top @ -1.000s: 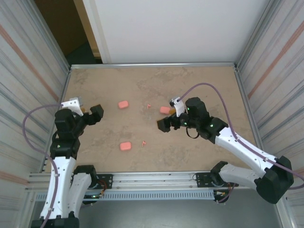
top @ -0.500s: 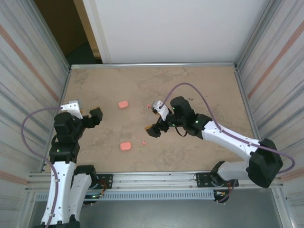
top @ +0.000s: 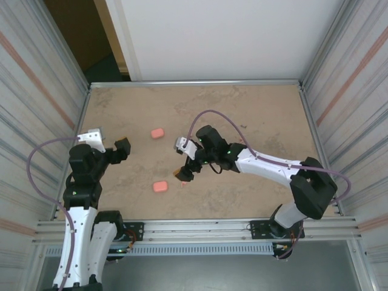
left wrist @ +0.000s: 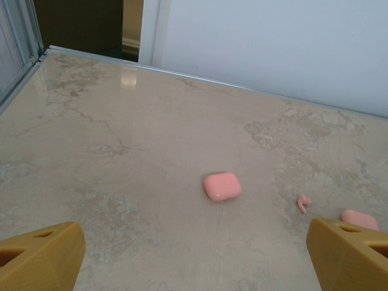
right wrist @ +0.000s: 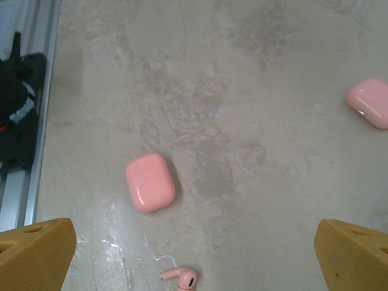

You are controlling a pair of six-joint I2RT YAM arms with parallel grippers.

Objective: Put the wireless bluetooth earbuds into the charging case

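Note:
Three pink rounded cases lie shut on the table. One lies at the back left point(top: 157, 133) point(left wrist: 222, 185) point(right wrist: 370, 102), one near the front point(top: 160, 187) point(right wrist: 150, 182), and a third point(left wrist: 359, 218) off to the right. A tiny pink earbud point(right wrist: 180, 279) point(top: 183, 182) lies just beside the front case, right below my right gripper point(top: 184, 171) point(right wrist: 194, 254). That gripper hovers open over it, holding nothing. A second earbud point(left wrist: 303, 202) rests between the back case and the third case. My left gripper point(top: 120, 148) point(left wrist: 194, 257) is open and empty at the table's left side.
The tan table point(top: 260, 109) is walled by metal rails and corrugated panels on both sides. Its near rail and the black base of an arm point(right wrist: 18, 115) show at the left of the right wrist view. The right arm point(top: 267, 165) stretches across the table's middle.
My right arm has swung left and toward the front, from beside the right-hand case to over the earbud near the front case. The left arm has hardly moved.

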